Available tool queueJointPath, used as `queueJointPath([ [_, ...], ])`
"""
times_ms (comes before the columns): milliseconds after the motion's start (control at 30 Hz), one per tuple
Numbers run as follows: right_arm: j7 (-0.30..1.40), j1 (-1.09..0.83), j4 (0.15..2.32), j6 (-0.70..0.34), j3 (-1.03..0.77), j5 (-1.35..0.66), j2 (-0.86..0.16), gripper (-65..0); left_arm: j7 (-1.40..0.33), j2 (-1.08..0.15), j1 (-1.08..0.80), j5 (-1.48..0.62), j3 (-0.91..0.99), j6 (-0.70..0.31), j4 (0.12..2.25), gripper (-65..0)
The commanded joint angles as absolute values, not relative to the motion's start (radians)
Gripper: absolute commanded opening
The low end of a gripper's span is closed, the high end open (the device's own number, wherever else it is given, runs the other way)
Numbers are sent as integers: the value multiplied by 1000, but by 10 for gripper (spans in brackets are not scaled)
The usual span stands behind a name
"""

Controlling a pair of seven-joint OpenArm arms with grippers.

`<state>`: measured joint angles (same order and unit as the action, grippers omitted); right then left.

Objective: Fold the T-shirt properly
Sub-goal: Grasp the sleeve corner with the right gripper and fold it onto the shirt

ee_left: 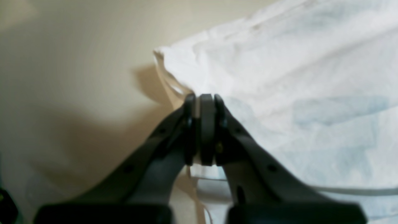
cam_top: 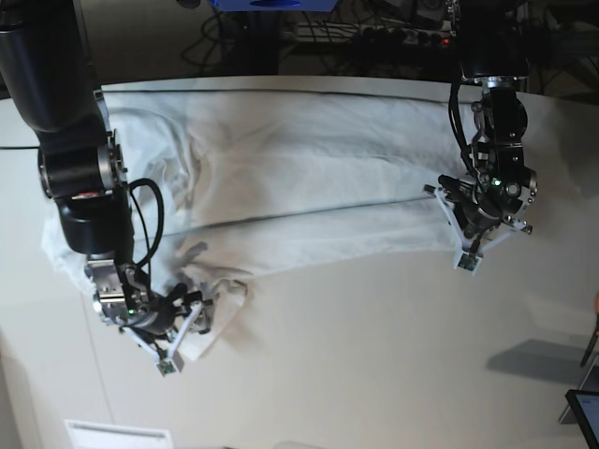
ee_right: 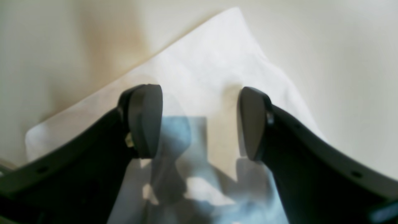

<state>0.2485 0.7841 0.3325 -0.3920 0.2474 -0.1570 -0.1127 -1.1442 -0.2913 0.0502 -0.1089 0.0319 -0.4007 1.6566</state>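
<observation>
The white T-shirt [cam_top: 309, 178] lies spread across the far half of the table as a long, creased band. In the base view my left gripper [cam_top: 459, 234] is at the shirt's right end. The left wrist view shows this gripper [ee_left: 203, 104] shut on the edge of the T-shirt [ee_left: 279, 77], with a cloth corner lifted just beyond the fingertips. My right gripper [cam_top: 195, 316] is at the shirt's near left corner. In the right wrist view it [ee_right: 199, 121] is open, with one finger on each side of a flat white flap of the T-shirt [ee_right: 211, 62], close above it.
The pale table [cam_top: 374, 355] stretches in front of the shirt to the near edge. Cables and equipment [cam_top: 374, 37] run along the back. A dark object [cam_top: 582, 412] sits at the lower right corner and a white slotted piece [cam_top: 117, 435] at the lower left.
</observation>
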Motion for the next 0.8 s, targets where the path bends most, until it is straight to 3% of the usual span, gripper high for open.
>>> queueJointPath([
  [0, 246, 817, 334, -397, 246, -163, -114, -279, -1135, -305, 70, -108, 36, -397, 1672, -650],
  [100, 246, 817, 286, -397, 246, -163, -114, -355, -1133, -305, 70, -108, 36, -397, 1672, -650],
  [233, 243, 811, 255, -397, 242, -163, -114, -643, -1132, -305, 70, -108, 36, -397, 1672, -650],
  [567, 249, 803, 286, -395, 240, -168, -122, -649, -1132, -305, 71, -108, 38, -397, 1676, -650],
  [767, 395, 746, 513, -397, 142, -168, -127, -649, -1130, -305, 71, -108, 38, -397, 1678, -650],
])
